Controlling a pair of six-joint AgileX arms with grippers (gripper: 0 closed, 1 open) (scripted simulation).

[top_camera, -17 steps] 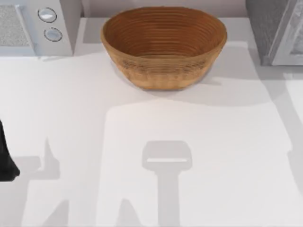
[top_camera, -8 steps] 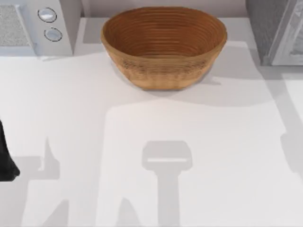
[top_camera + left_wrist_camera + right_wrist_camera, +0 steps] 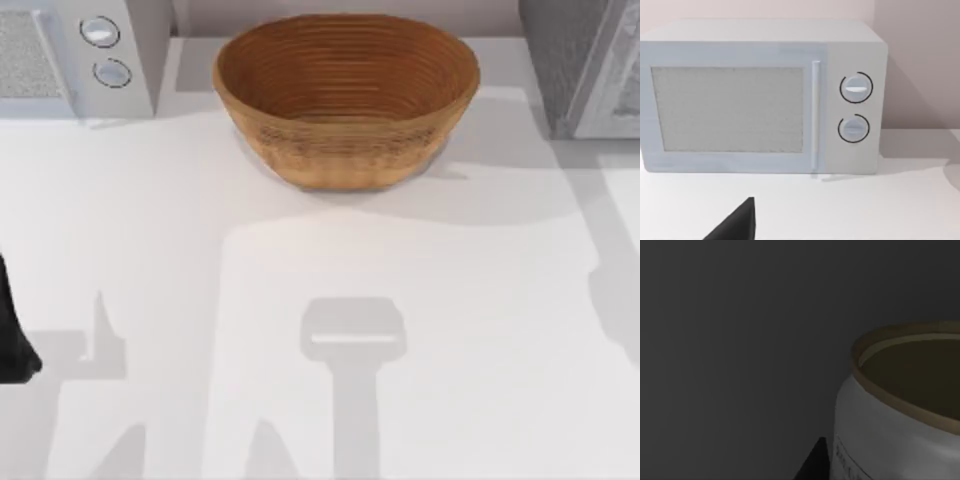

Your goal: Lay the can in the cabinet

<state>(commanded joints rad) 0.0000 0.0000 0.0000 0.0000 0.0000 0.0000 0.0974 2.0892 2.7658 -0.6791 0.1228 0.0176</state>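
The small white tin can with a dull gold top (image 3: pixel 900 410) sits against a dim grey surface, likely the cabinet's interior. At three o'clock on the worktop (image 3: pixel 150 220) a shadow has shifted. I cannot tell the right hand's grip.

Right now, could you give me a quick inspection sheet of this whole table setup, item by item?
Surface: white table, crossed by grey shadows.
Job's things: can, white with a dull gold rim, seen close in the right wrist view against a dark grey background; cabinet, dark grey and speckled, at the table's back right corner.
Clutter: woven basket at the back middle; pale microwave with two round dials at the back left, door shut.
Grippers: left arm parked at the table's left edge; a dark fingertip shows beside the can in the right wrist view.
Cables: nothing seen.
Surroundings: plain pale wall behind the microwave.
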